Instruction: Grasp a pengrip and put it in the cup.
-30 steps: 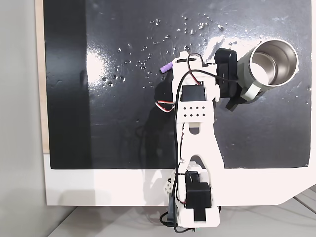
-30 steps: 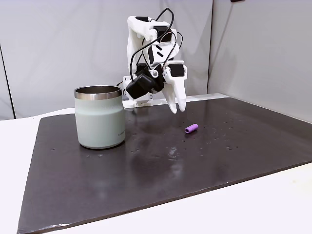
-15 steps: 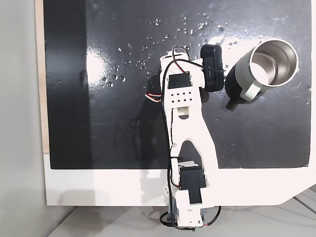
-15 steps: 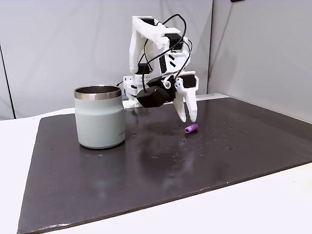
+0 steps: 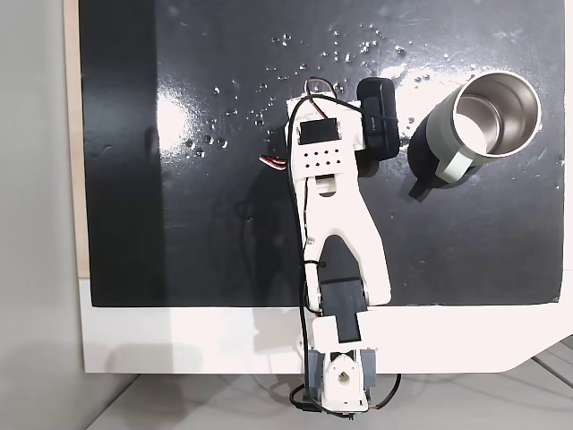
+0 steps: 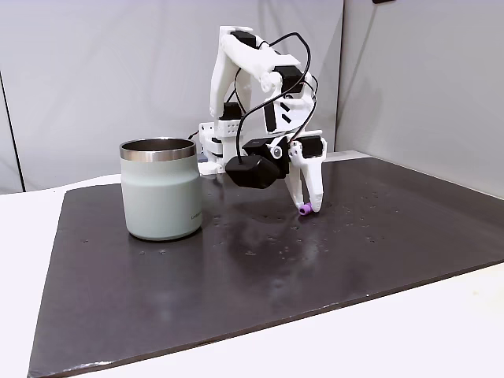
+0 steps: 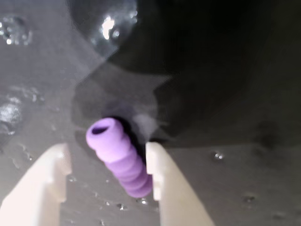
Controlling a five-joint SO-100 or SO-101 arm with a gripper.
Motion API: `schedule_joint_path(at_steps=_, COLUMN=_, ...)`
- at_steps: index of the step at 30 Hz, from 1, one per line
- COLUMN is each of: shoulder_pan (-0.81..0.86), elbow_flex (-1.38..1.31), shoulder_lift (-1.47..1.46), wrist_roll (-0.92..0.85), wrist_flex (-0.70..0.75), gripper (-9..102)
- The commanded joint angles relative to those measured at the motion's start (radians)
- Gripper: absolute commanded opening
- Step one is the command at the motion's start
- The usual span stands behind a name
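In the side-on fixed view the cup (image 6: 161, 189) stands upright at centre left on the dark mat (image 6: 236, 276), well apart from my tool (image 6: 309, 209), which points down just right of centre with its tips at the mat; the pengrip (image 6: 303, 210) peeks out purple at those tips; a black camera block (image 6: 253, 170) hangs left of the tool in the frame. In the fixed view from above, my arm (image 5: 333, 224) runs up the middle of the frame and covers the tool's tips; the cup (image 5: 488, 116) sits at upper right, lying slantwise in the frame, steel mouth showing, pale handle (image 5: 452, 166) toward lower left. The wrist view gives what the others hide: the pengrip (image 7: 120, 157) lies on the mat between my two pale fingers (image 7: 162, 181), touching the right one, a gap left beside the left one; my tool stands open around it, not yet closed. The mat is glossy, speckled with droplets (image 5: 349, 45); it rests on a white counter (image 5: 179, 340); grey walls (image 6: 94, 71) stand behind.
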Motion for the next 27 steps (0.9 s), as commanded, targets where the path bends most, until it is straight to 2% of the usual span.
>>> schedule_joint_path(at_steps=1, shoulder_pan=-0.018, elbow_flex=-0.066, shoulder_lift=-0.008, wrist_roll=-0.012, wrist_flex=0.009, gripper=15)
schedule_joint_path(at_steps=9, shoulder_pan=-0.02, elbow_flex=-0.078, shoulder_lift=-0.049, wrist_roll=-0.009, wrist_flex=0.012, gripper=0)
schedule_joint_path(at_steps=15, shoulder_pan=-0.02, elbow_flex=-0.092, shoulder_lift=-0.037, wrist_roll=-0.006, wrist_flex=0.034, gripper=0)
schedule_joint_path(at_steps=27, shoulder_pan=0.026, elbow_flex=-0.138, shoulder_lift=0.272, wrist_roll=0.044, wrist_flex=0.249, gripper=0)
